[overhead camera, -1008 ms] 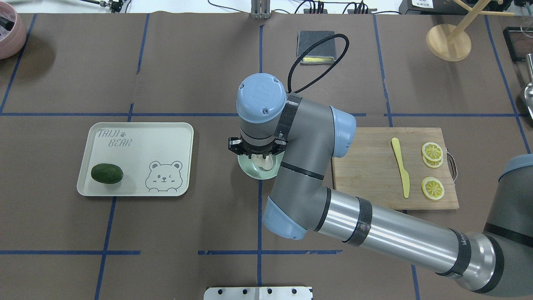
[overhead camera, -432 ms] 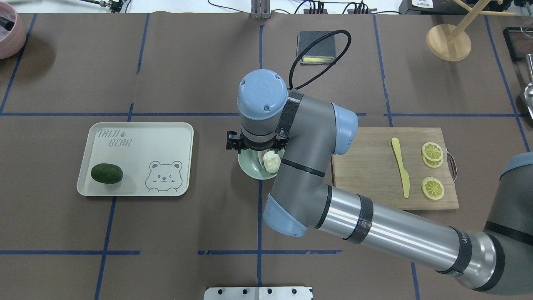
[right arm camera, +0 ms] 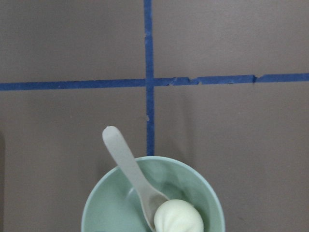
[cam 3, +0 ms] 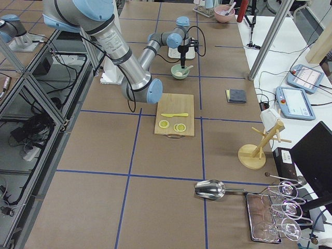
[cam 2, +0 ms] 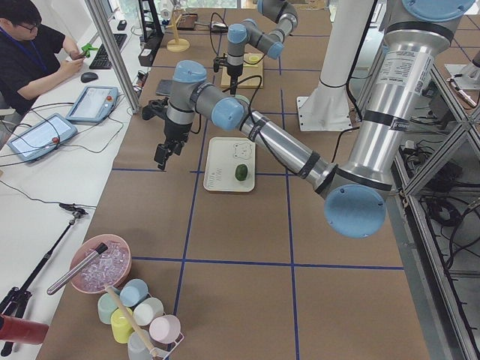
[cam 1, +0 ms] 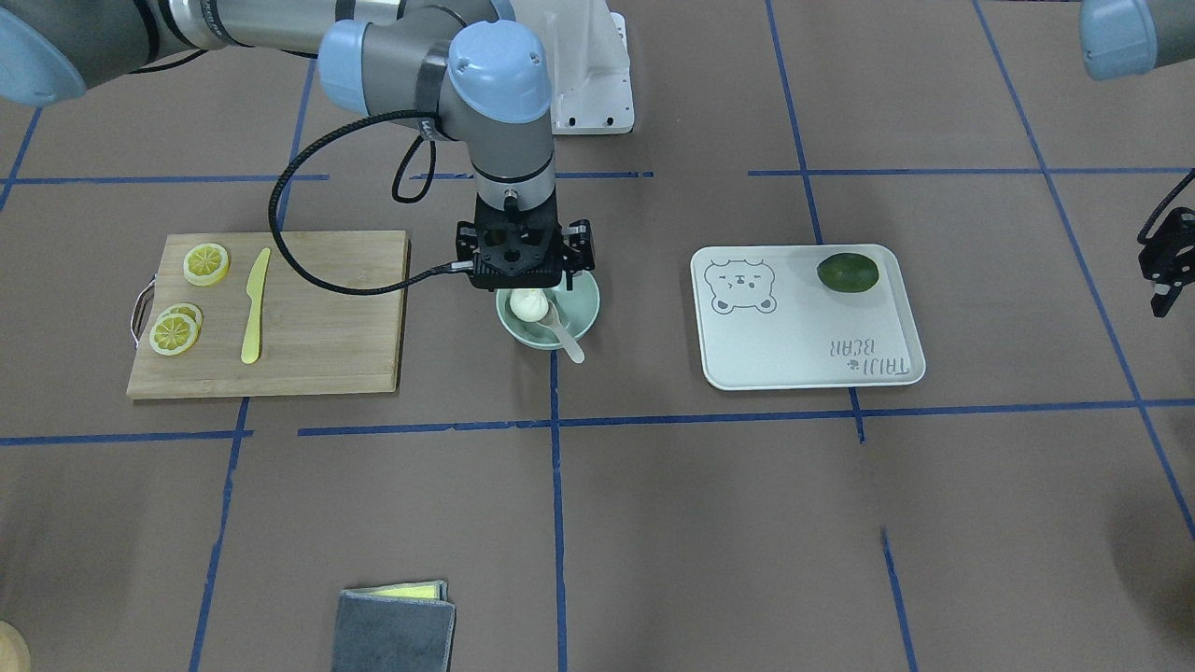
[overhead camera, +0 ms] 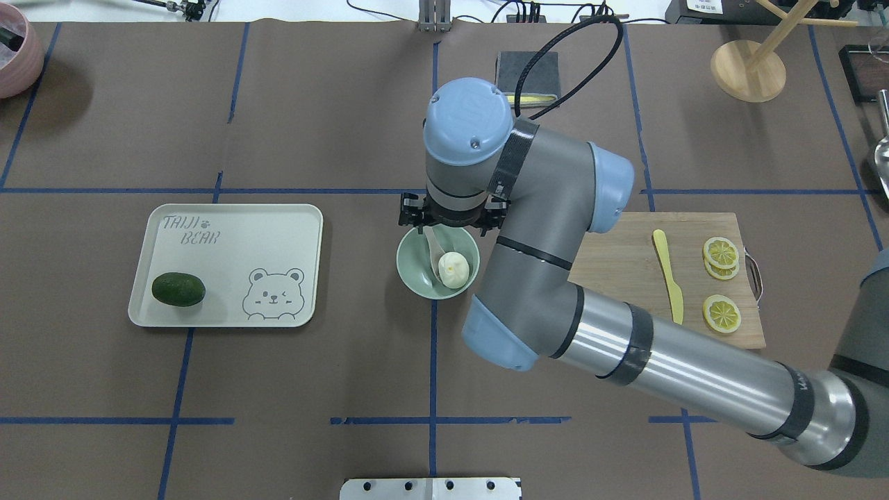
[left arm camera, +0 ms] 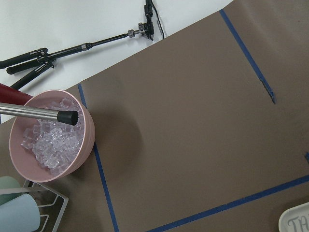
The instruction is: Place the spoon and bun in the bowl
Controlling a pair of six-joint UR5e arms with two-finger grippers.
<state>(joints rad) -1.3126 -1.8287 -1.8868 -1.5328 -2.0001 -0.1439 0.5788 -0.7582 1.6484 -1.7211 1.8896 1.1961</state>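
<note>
The pale mint-green bowl (overhead camera: 413, 274) sits on the brown mat at the table's middle. The white pleated bun (overhead camera: 453, 269) lies in it, free of any grip. The off-white spoon (overhead camera: 434, 251) rests in the bowl beside the bun, its handle sticking out over the far rim. The right wrist view shows the bowl (right arm camera: 96, 203), the spoon (right arm camera: 124, 157) and the bun (right arm camera: 178, 217) from above. My right gripper (cam 1: 523, 280) hangs open and empty just above the bowl's far rim. My left gripper (cam 1: 1160, 301) hovers far off at the table's left end; its jaws are open.
A cream tray (overhead camera: 236, 229) with a dark green fruit (overhead camera: 178, 289) lies left of the bowl. A wooden cutting board (overhead camera: 625, 292) with a yellow knife (overhead camera: 668, 278) and lemon slices (overhead camera: 721, 253) lies right. A pink bowl of ice (left arm camera: 48, 140) stands at the far left.
My right gripper has let go of the spoon, risen and shifted toward the table's far side and right. The bun and spoon now show uncovered in the bowl.
</note>
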